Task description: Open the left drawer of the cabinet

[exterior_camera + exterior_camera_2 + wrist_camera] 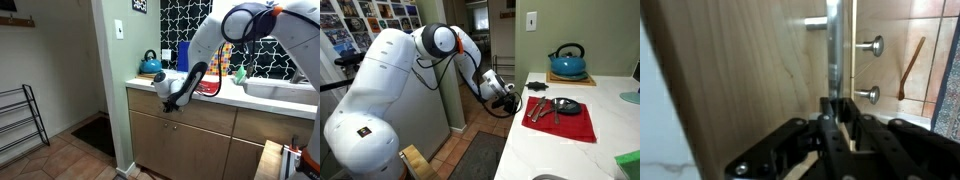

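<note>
Left drawer [203, 118] of the cabinet sits just under the table's front edge, with its wooden face looking flush with the neighbouring fronts in an exterior view; I see no gap to say it has started to slide. Close up in the wrist view, its metal bar handle [837, 50] runs straight along the wood grain. The fingers [827, 125] are clenched on that bar, one on each side, with no daylight showing between them and the metal. Two round knobs [875, 45] on another panel sit just beyond the handle.

From where I stand, the white arm [205, 45] reaches along the front of the table and folds down in front of the cabinet, bringing the fingers level with the drawer face. The step in hand looks like the grasp itself, made but not yet used. The next move, I would guess, calls for a straight pull away from the cabinet, square to the drawer face. A skewed pull could drag the bar out of the grip or bind the runners.

On the table [615, 135] above lie a red mat [567, 125] with silver utensils on it and a blue kettle [567, 62] farther back, both well apart from the handle. A sink [275, 90] sits farther along the table.
</note>
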You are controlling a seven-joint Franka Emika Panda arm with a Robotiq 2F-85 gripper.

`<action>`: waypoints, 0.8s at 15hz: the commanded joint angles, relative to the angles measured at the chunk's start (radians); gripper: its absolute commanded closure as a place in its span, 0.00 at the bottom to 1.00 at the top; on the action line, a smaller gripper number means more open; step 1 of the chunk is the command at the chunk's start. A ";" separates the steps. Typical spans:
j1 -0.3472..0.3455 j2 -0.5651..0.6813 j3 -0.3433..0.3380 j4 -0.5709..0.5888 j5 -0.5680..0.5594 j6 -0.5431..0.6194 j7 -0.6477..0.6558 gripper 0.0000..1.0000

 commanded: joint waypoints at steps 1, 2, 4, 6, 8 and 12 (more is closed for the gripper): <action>-0.015 -0.022 0.040 -0.027 0.018 0.034 -0.063 0.96; -0.022 -0.031 0.053 -0.035 0.027 0.042 -0.089 0.96; -0.033 -0.050 0.077 -0.049 0.041 0.050 -0.142 0.96; -0.049 -0.067 0.108 -0.056 0.079 0.032 -0.202 0.96; -0.066 -0.076 0.138 -0.057 0.130 0.015 -0.266 0.96; -0.101 -0.084 0.195 -0.053 0.277 -0.007 -0.409 0.96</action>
